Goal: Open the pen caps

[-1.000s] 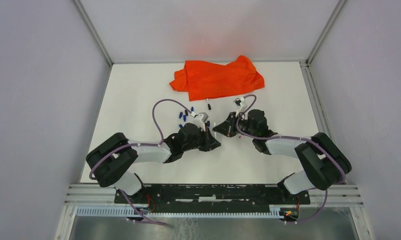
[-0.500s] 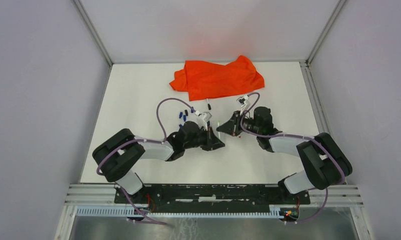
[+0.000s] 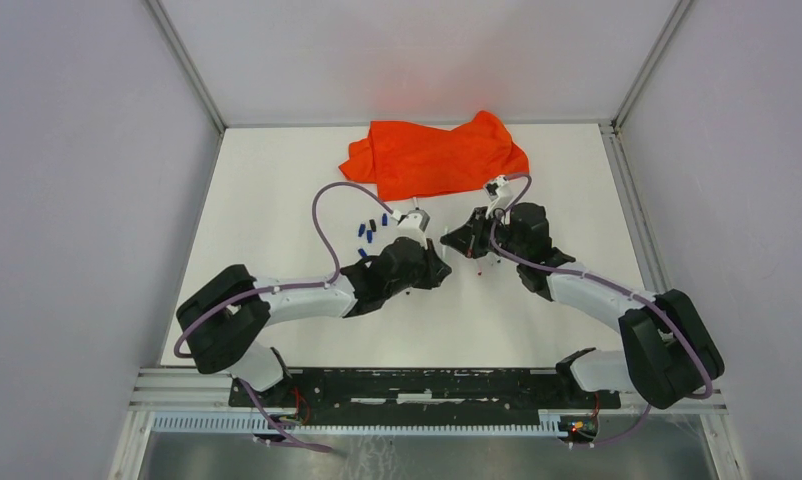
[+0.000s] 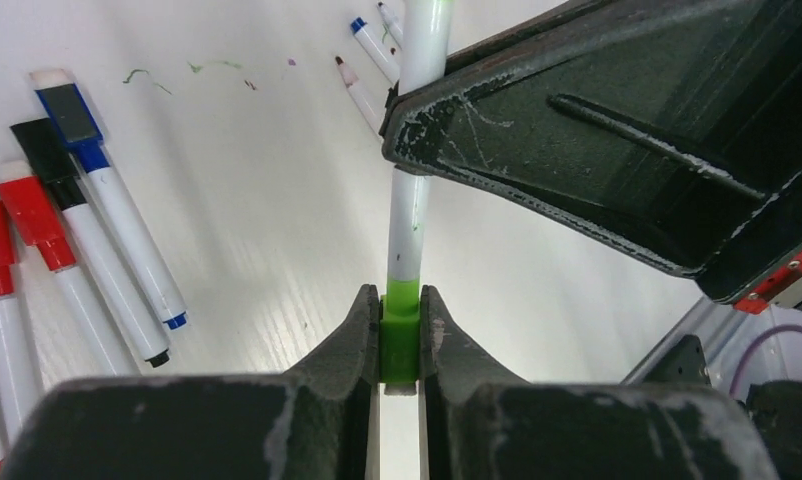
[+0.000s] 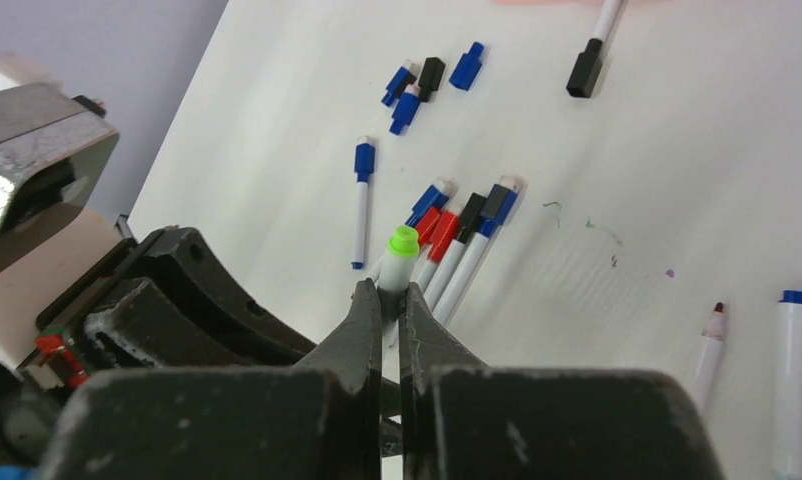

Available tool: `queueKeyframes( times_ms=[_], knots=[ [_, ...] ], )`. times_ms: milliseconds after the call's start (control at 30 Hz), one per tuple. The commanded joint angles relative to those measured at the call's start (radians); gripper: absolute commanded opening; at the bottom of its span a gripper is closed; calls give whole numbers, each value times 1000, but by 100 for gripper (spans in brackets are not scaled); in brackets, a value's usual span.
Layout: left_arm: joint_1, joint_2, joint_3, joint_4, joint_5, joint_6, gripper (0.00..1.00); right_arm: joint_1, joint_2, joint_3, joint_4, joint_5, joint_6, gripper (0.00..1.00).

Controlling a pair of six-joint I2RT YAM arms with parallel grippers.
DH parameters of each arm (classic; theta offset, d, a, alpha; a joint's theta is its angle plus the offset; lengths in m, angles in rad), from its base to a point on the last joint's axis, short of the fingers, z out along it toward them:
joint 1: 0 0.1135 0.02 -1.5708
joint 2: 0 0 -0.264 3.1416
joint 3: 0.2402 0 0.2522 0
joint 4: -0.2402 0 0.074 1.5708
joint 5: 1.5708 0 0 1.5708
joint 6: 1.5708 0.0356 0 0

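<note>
1. Crumpled orange cloth (image 3: 437, 155) lies at the white table's (image 3: 277, 200) far side
2. Left gripper (image 3: 441, 266) and right gripper (image 3: 451, 241) point at each other, tips close together, near the table's middle
3. Small blue pen caps (image 3: 367, 231) lie scattered just left of the grippers

Robot lab, enclosed test cell. Evidence: white table (image 3: 267, 190) boxed in left, right and far by plain grey panels (image 3: 77, 200), alu. extrusion posts (image 3: 189, 68) at far corners. L arm (image 3: 297, 298) and R arm (image 3: 587, 290) bolted to black base plate (image 3: 417, 385) on alu. rail (image 3: 177, 385) at near edge. Purple cables (image 3: 315, 215) exposed. Marker scribbles (image 4: 142, 76) on tabletop.
</note>
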Motion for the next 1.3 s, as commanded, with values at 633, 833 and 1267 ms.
queueKeyframes(
  times_ms=[633, 833, 1267],
  knots=[
    [-85, 32, -70, -102, 162, 185, 2, -110, -50, 152, -9, 340, -213, 0],
    [-95, 78, -39, -56, 456, 263, 2, -149, -35, 142, 87, 180, -174, 0],
    [-72, 290, 401, -391, -101, 116, 2, -150, -53, 130, -79, 311, -251, 0]
  ],
)
